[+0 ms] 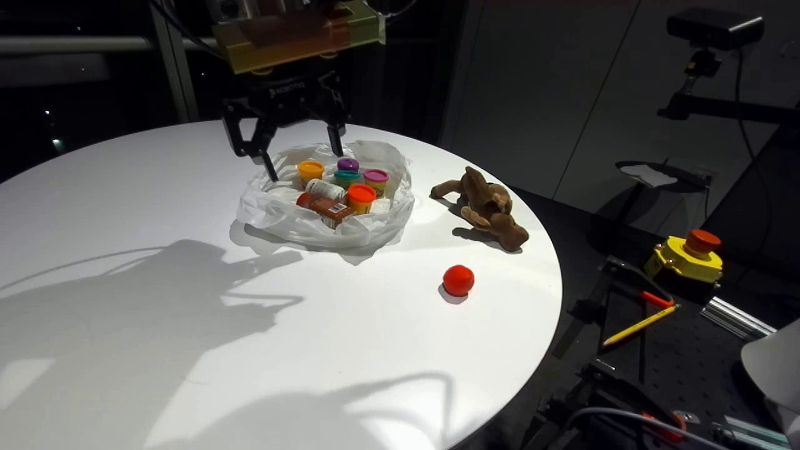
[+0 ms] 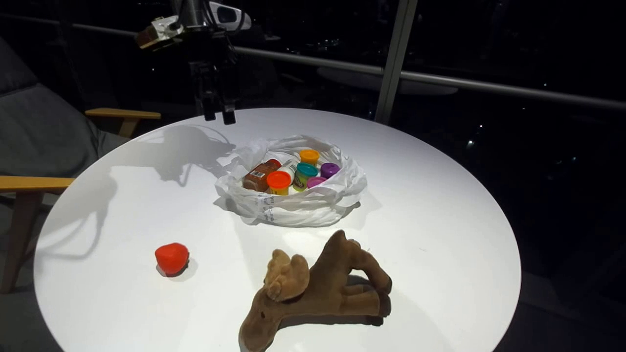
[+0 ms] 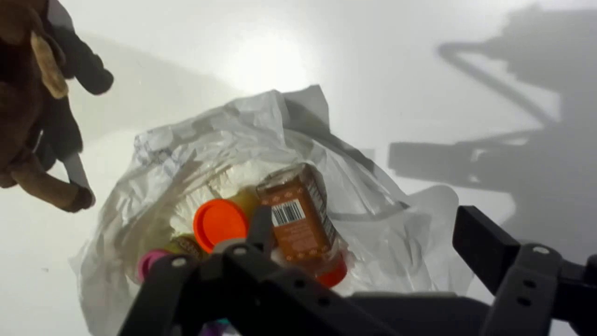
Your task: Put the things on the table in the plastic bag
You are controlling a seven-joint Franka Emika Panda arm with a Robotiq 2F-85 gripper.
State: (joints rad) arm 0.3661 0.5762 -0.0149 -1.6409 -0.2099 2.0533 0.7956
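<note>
The gripper [image 1: 305, 166] hung above the table [image 2: 440, 269], its 2 fingers spread wide. Lower than the fingertips and apart from them lay the plastic bag [image 2: 303, 215], with 5 small jars [image 2: 306, 171] and the brown jar [image 3: 298, 224] inside. The plush brown toy [image 2: 327, 288] and the red object [image 2: 171, 257] lay on the table outside it, well apart from the gripper. "ROBOTIQ" stood legible on the gripper; the brown jar showed a barcode, its print too small to read. That jar lay on its side, red-lidded; the small jars had orange, teal, purple, pink and red lids; the bag was crinkled and whitish.
</note>
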